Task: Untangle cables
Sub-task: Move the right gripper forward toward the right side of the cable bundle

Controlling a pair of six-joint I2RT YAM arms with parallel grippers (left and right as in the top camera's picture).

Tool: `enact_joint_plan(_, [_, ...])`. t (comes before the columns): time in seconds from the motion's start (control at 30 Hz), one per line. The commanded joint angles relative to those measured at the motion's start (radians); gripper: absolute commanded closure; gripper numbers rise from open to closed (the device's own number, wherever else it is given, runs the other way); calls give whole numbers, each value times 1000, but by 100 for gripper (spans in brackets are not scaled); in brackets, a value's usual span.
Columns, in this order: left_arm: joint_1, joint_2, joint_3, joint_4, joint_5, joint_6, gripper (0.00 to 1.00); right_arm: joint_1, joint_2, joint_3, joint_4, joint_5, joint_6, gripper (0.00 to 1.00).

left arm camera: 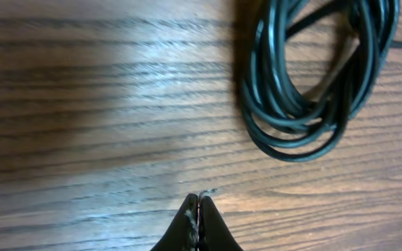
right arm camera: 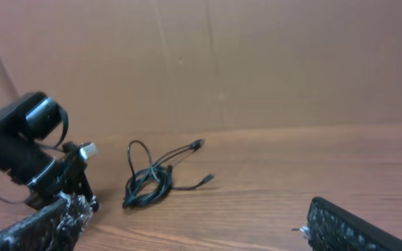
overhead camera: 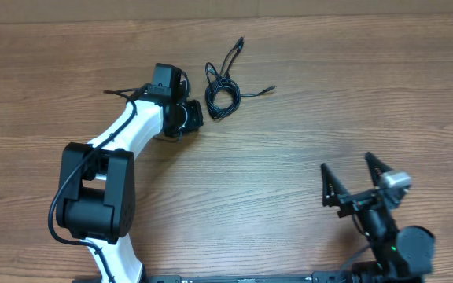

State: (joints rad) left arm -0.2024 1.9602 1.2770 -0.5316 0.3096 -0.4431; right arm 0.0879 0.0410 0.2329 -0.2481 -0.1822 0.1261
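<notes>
The cables [overhead camera: 222, 90] lie as a small black coiled bundle on the wooden table at the back centre, with loose plug ends trailing up and to the right. My left gripper [overhead camera: 193, 116] sits just left of the bundle, shut and empty; in the left wrist view its fingertips [left arm camera: 199, 202] are pressed together, with the coil [left arm camera: 313, 84] at the upper right, apart from them. My right gripper [overhead camera: 356, 185] is open and empty near the front right. The right wrist view shows the bundle [right arm camera: 149, 185] far ahead, between its spread fingers [right arm camera: 194, 223].
The left arm [overhead camera: 101, 185] stretches from the front left base toward the bundle. A thin black wire [overhead camera: 120, 93] trails by the left wrist. A brown wall [right arm camera: 222, 63] stands behind the table's far edge.
</notes>
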Motion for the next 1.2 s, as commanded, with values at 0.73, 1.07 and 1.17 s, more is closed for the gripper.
enact_joint_plan(0.73, [-1,14,24,-4,-29,2,92,6,1295,1262,-1036,-181,3,0])
enact_joint_plan(1.07, [0,14,24,-2,-29,2,88,8,1595,1282,-1015,-405,4,12])
enact_joint_plan(1.17, [0,14,24,2,-29,2,87,9,1646,1273,-987,-473,4,90])
